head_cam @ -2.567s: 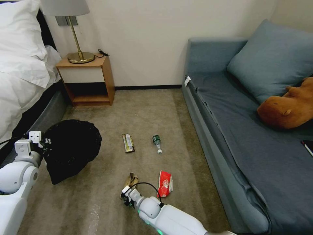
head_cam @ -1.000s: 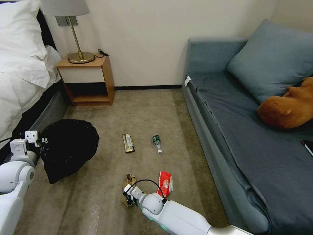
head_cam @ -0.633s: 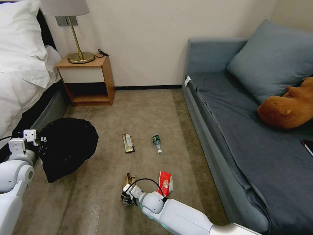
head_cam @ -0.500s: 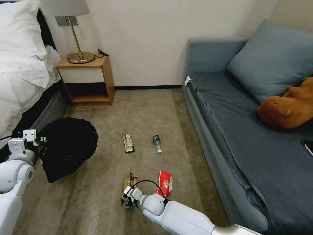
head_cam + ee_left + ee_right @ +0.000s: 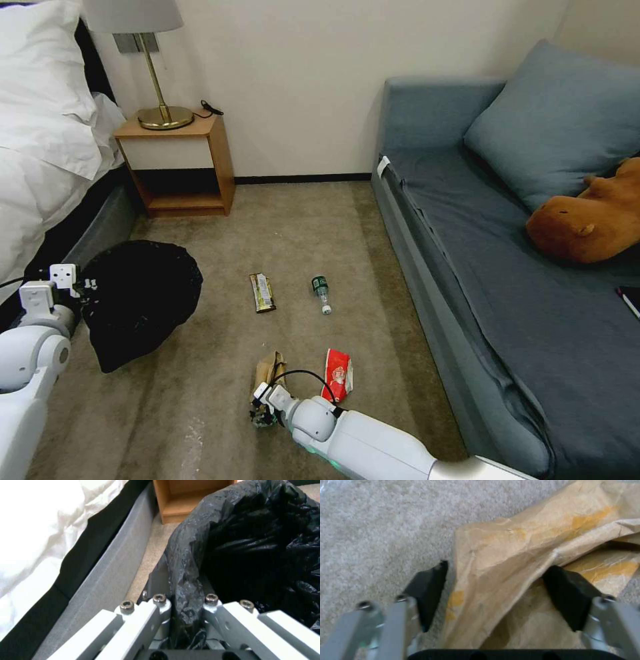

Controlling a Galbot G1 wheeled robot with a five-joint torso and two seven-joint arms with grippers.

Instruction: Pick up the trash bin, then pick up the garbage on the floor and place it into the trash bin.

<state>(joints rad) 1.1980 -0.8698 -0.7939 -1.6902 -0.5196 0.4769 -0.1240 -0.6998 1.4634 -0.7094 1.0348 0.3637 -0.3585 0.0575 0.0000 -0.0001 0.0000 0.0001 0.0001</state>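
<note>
The right gripper (image 5: 493, 592) stands open around the paper bag (image 5: 526, 555), probably light and easily crushed, best pinched at its folded middle, while the left gripper (image 5: 181, 605) is closed on the bin (image 5: 137, 300) rim.

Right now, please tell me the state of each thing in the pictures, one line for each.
trash bin: lifted, rim clamped by left gripper.
paper bag: on carpet, between open fingers of right gripper.
red wrapper: lying on carpet.
bottle: lying on its side.
bar wrapper: flat on carpet.

Brass lamp (image 5: 157, 87) stands on wooden nightstand (image 5: 180, 163).
</note>
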